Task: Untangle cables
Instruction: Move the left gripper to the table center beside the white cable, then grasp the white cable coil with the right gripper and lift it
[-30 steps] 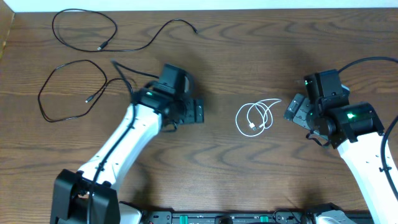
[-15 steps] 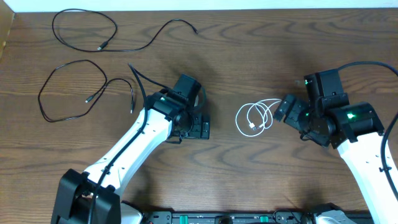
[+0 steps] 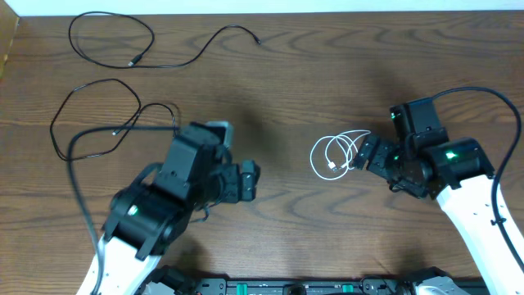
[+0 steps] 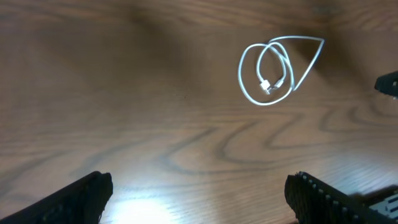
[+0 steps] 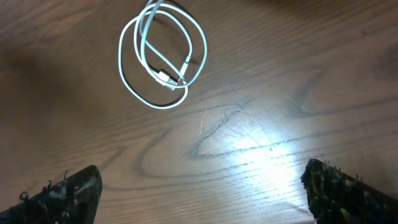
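The white cable (image 3: 337,155) lies coiled in small loops on the wooden table, right of centre; it also shows in the left wrist view (image 4: 272,70) and the right wrist view (image 5: 163,57). One black cable (image 3: 112,37) lies spread at the far left. A second black cable (image 3: 86,123) loops below it, partly under my left arm. My left gripper (image 3: 248,181) is open and empty, left of the white cable. My right gripper (image 3: 368,154) is open and empty, just right of the white coil.
The wooden table (image 3: 311,74) fills the views. A thick black cord (image 3: 483,102) arcs off my right arm. A black bar (image 3: 295,287) runs along the table's front edge.
My left arm has swung back toward the front, away from the black cables, its gripper now higher and further left. My right gripper has edged left toward the white coil.
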Action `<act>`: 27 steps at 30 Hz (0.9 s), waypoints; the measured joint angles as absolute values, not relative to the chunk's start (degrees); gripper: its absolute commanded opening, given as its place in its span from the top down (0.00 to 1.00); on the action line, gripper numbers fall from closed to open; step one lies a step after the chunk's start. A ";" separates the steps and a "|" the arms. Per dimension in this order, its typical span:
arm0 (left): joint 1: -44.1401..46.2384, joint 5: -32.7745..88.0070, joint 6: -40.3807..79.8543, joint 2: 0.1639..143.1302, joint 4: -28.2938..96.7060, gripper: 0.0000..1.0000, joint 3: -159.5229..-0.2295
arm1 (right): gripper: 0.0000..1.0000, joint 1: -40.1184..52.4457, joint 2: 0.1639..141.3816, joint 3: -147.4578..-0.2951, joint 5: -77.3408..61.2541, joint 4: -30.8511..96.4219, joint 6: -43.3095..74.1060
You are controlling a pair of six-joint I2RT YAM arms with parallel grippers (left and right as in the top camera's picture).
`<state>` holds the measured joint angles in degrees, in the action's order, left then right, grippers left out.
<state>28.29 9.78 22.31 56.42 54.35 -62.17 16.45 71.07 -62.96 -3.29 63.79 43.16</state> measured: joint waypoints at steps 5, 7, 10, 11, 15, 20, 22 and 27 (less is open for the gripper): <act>28.29 7.53 22.48 54.04 61.49 0.07 -62.17 | 0.32 17.28 71.07 -62.48 -3.33 61.84 41.87; 28.29 7.16 22.48 54.15 64.03 0.07 -62.17 | 0.47 17.41 71.07 -62.41 -3.25 61.08 41.56; 28.29 7.09 22.48 54.33 65.52 0.07 -62.17 | 0.54 17.39 71.09 -62.39 -2.72 59.02 41.45; 28.29 7.09 22.48 54.41 65.58 0.07 -62.17 | 0.55 17.39 71.24 -62.39 -2.35 58.13 41.41; 28.29 7.09 22.48 55.05 65.60 0.07 -62.17 | 0.60 17.39 73.58 -62.39 -1.67 55.13 41.39; 28.29 7.09 22.48 55.59 65.58 0.07 -62.17 | 0.68 17.39 79.88 -62.37 -1.50 51.22 41.47; 28.29 7.09 22.48 55.61 65.60 0.07 -62.17 | 0.62 17.39 82.52 -62.37 -1.50 49.71 41.34; 28.29 7.09 22.48 55.64 65.58 0.07 -62.17 | 0.66 17.39 87.22 -62.35 -1.61 46.70 41.43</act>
